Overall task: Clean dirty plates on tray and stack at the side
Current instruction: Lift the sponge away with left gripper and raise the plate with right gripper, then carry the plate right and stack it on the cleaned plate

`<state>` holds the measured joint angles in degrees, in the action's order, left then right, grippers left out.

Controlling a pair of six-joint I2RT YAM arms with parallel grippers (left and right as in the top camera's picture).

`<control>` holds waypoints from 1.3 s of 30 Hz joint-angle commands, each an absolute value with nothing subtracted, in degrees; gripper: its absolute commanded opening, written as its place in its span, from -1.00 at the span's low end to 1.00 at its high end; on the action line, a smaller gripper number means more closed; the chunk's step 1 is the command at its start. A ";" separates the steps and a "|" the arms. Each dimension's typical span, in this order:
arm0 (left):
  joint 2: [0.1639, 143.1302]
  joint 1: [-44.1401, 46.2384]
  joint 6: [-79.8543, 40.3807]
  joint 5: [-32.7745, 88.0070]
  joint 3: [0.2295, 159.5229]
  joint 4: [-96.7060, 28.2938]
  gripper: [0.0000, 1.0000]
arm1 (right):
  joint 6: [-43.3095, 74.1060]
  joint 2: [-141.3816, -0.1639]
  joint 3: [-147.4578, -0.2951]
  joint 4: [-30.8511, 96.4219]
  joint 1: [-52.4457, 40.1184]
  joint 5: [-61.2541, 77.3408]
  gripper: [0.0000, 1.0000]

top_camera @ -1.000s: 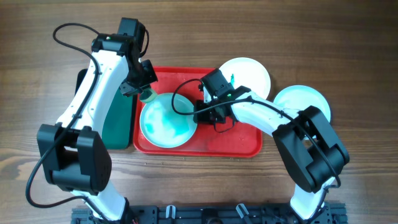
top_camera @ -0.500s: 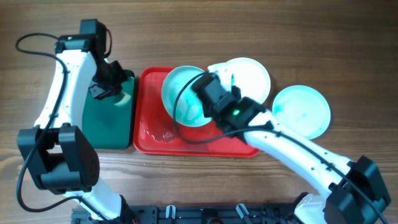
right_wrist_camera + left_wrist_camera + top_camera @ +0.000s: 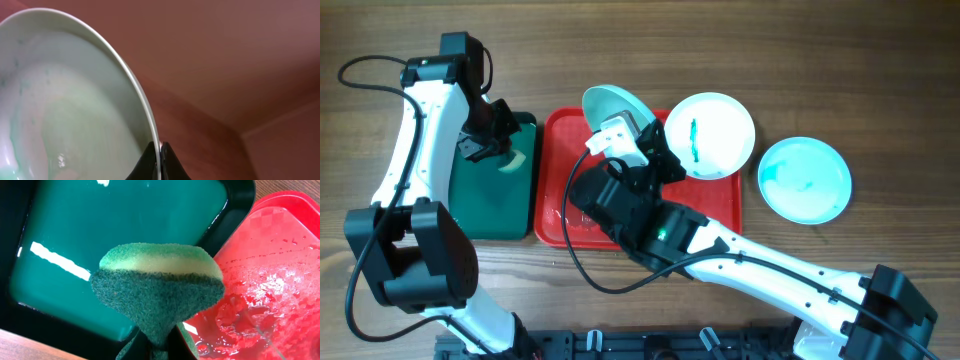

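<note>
The right hand (image 3: 159, 156) is clamped on the rim of a plate (image 3: 615, 104) tilted above the far edge of the red tray (image 3: 552, 185), apparently wiped and bound for the side stack, needing a level set-down; the left hand (image 3: 156, 349) pinches the sponge (image 3: 157, 287) over the green tray (image 3: 100, 240).

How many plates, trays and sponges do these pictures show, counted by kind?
Round white-to-aqua plates: 3
Rectangular plastic trays, red tray and dark green tray: 2
Green-and-yellow sponge: 1
Total: 6
</note>
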<state>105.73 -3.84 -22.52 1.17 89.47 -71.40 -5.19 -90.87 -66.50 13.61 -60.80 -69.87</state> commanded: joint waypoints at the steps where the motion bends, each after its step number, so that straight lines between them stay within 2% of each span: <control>1: 104.99 -4.03 -21.23 0.62 90.02 -71.40 -0.92 | -12.97 -90.52 -67.29 12.01 -61.17 -76.77 -0.91; 11: 104.99 -4.03 -21.41 0.62 90.02 -71.16 -0.92 | -10.63 -90.52 -67.07 12.14 -61.34 -75.57 -0.91; 16: 104.99 -3.99 -21.41 0.62 90.02 -71.13 -0.92 | 3.68 -90.52 -67.07 22.09 -61.32 -66.00 -0.91; 21: 104.99 -3.97 -21.43 0.67 90.02 -70.96 -0.92 | 25.85 -86.83 -67.09 31.79 -58.65 -39.83 -0.92; 24: 104.99 -3.97 -21.43 1.45 90.02 -70.81 -0.92 | 27.00 -80.29 -67.07 33.65 -50.72 -23.75 -0.92; 29: 104.18 -3.62 -21.71 1.93 90.02 -68.99 -0.92 | 27.05 -69.69 -67.07 43.24 -27.59 0.30 -0.92; 34: 102.67 -0.30 -21.89 1.89 90.02 -65.67 -0.92 | 26.81 -66.08 -67.07 56.42 -6.94 2.61 -0.91; 39: 102.63 3.53 -21.87 1.85 90.02 -63.33 -0.92 | 22.46 -67.29 -63.77 59.99 12.43 2.66 -0.92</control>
<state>104.31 1.72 -22.55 1.45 89.47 -64.60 25.02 -66.85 -66.46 59.64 3.16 0.78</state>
